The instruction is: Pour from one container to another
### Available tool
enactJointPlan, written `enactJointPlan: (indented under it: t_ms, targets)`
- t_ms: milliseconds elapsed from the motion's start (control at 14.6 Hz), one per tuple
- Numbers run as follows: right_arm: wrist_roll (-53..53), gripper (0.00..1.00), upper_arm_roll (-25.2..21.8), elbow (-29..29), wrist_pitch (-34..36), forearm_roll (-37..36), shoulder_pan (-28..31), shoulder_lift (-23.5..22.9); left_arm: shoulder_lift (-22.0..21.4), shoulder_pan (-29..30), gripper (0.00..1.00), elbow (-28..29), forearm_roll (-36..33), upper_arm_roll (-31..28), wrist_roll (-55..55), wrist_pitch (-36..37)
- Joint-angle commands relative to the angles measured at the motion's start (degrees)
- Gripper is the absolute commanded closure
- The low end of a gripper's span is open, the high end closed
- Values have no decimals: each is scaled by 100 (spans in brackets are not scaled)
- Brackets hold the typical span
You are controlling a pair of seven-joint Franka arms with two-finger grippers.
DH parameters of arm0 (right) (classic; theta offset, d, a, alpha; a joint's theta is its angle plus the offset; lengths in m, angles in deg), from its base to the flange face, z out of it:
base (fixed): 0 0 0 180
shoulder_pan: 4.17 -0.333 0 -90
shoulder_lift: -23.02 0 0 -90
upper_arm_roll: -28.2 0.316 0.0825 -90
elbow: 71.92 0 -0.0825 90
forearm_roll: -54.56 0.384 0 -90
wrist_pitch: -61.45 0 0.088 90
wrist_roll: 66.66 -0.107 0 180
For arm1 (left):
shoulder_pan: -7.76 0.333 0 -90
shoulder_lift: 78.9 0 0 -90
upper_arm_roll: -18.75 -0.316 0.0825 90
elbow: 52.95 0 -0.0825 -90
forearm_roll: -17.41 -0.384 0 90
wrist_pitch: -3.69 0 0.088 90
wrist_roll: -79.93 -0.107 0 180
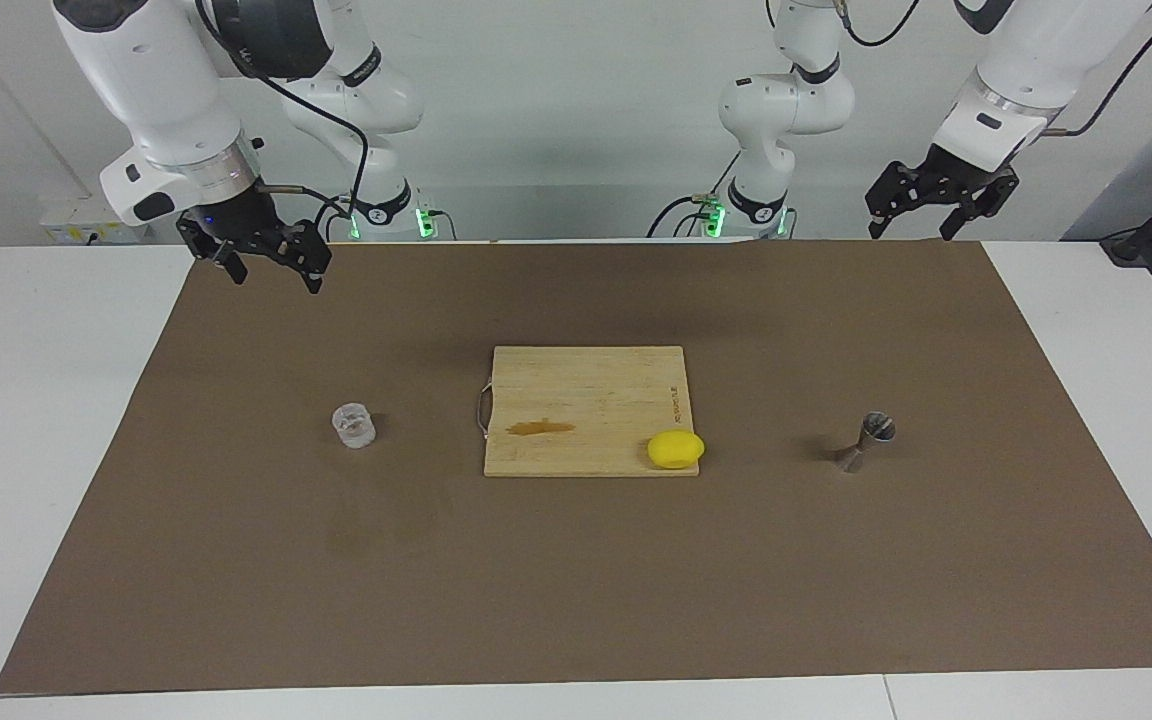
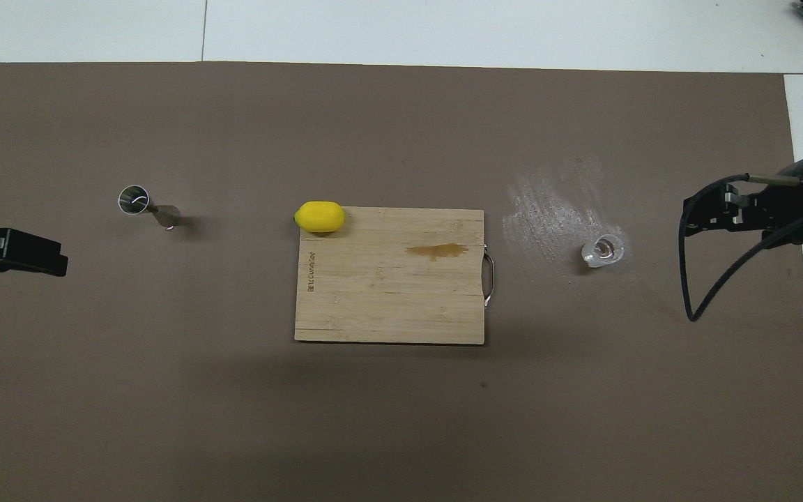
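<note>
Glass cup (image 1: 354, 425): upright on the brown mat (image 1: 236, 560), toward the right arm's end, well apart from the jigger.
Jigger (image 1: 867, 441): upright on the mat toward the left arm's end; the overhead view shows its open round mouth (image 2: 134, 199).
Cutting board (image 1: 586, 400): between them, with a lemon (image 1: 676, 449) on its far corner.
Right gripper (image 1: 269, 262): raised over the mat's right edge, fingers spread, grasping nothing.
Left gripper (image 1: 922, 222): raised over the mat's left edge, fingers apart, empty.
Overhead only: a whitish smear (image 2: 555, 202) on the mat beside the cup.
</note>
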Motion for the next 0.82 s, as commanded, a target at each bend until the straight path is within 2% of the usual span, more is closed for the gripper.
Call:
enactJointPlan:
  t_ms: [0,755]
  targets:
    - [148,0,34,181,-78,43,94,147,-67,51,0,37,-72,63,-104,-70]
    - [148,0,34,181,-78,43,94,147,-93,-11,0,107,-81,107,-69,-114]
